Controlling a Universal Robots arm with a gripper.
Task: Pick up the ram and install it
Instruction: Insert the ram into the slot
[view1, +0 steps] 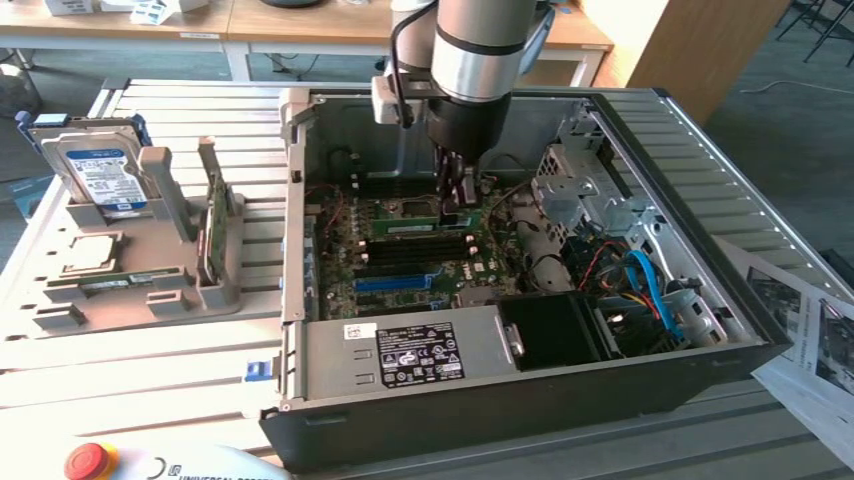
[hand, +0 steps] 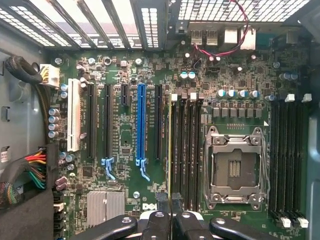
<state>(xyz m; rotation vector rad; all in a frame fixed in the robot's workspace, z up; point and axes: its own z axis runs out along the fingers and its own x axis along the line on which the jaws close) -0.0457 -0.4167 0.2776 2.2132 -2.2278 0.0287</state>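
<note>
The ram, a thin green stick seen edge-on in the wrist view, was clamped between the gripper, whose two dark fingers were drawn nearly together on its upper edge. It stood upright, running lengthwise beside the bank of black memory slots, at the bank's edge farthest from the empty processor socket. Whether it touched a slot couldn't be told. A long blue card slot lay near it on the other side, w/ one black slot between.

In the ext. view the arm reached straight down into the open computer case, gripper low over the middle of the main board. The power supply, w/ a black-and-white label, sat along the case's near edge.

The case rested on a slatted table. At the ext. view's left of it lay a grey tray, carrying a hard drive w/ a blue label upright at the far end and a green card standing on edge.
</note>
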